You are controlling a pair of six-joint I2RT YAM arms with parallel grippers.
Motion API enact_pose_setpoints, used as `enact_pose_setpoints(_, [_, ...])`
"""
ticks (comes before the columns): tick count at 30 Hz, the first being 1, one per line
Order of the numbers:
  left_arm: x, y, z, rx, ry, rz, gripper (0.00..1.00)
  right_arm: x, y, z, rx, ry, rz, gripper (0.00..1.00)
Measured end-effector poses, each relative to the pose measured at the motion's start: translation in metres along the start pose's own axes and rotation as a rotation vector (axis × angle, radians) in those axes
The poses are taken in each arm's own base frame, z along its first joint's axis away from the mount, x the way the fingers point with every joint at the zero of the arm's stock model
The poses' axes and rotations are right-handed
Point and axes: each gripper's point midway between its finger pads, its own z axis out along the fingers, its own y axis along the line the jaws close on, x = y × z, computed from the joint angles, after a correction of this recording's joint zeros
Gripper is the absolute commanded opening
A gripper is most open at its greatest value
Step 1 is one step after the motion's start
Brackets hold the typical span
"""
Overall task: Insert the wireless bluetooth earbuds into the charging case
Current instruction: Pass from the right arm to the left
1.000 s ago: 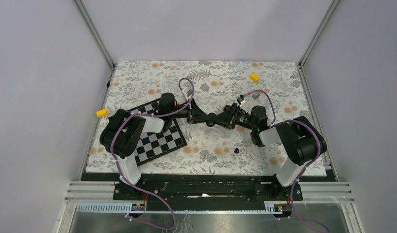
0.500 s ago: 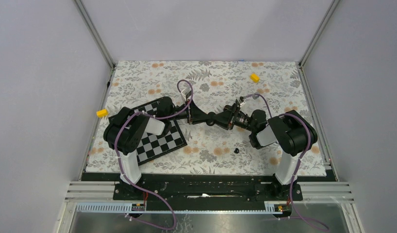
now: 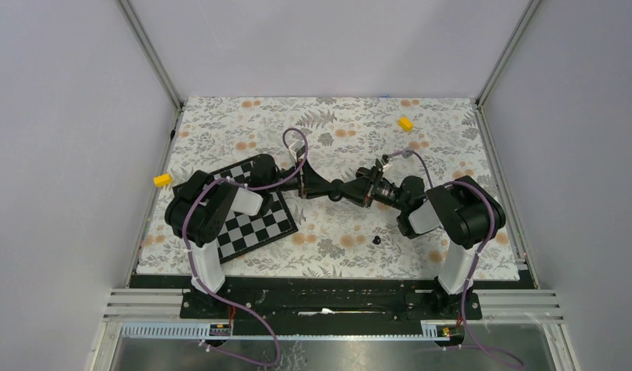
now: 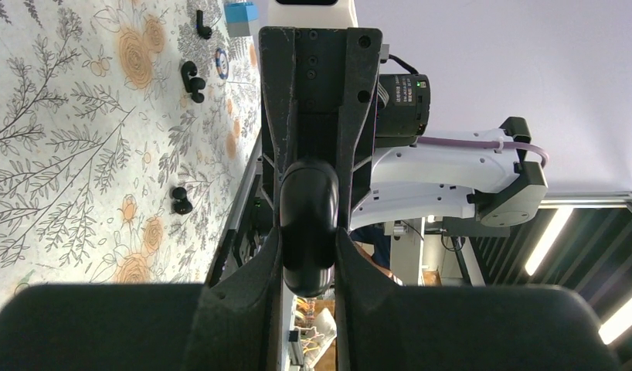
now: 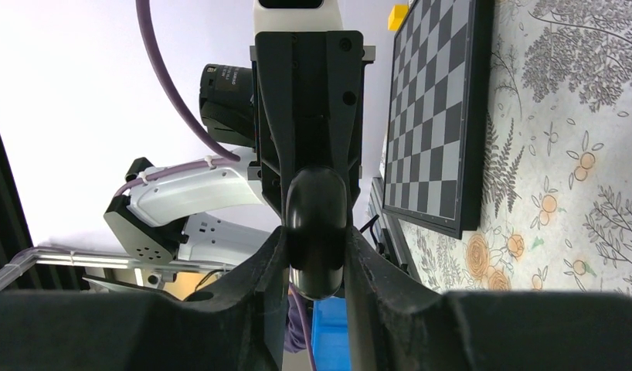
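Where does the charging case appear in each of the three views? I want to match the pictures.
Top external: the charging case sits near the middle of the floral cloth.
Left wrist: lower centre, between the fingers of the left tool.
Right wrist: lower centre, between the fingers of the right tool.
Shared landmark: the floral cloth, on the left in the left wrist view, on the right in the right wrist view.

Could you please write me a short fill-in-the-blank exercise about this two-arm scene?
1. The chessboard lies by the ___ arm.
2. The small block at the far side of the cloth is ___.
3. The left tool is shut on the charging case, whose colour is ___.
4. A loose earbud lies nearer the ___ arm's base.
Missing words: left; yellow; black; right.
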Motion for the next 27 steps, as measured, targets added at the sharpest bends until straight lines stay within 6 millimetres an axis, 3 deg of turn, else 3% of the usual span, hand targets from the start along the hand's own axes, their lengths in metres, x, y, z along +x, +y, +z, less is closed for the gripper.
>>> enact_pose_setpoints(9, [0.002, 0.001, 0.0, -0.005, 0.012, -0.004, 0.0, 0.003, -0.003, -0.002, 0.007, 0.004, 0.007, 0.0])
enact_pose_setpoints(15, [-0.002, -0.019, -0.004, 0.068, 0.003, -0.013, 0.0, -0.002, 0.015, 0.005, -0.046, 0.022, -0.027, 0.0])
enact_pose_setpoints(27, [-0.004, -0.034, -0.01, 0.112, 0.017, -0.032, 0.0, -0.001, 0.03, 0.011, -0.084, 0.083, -0.033, 0.0])
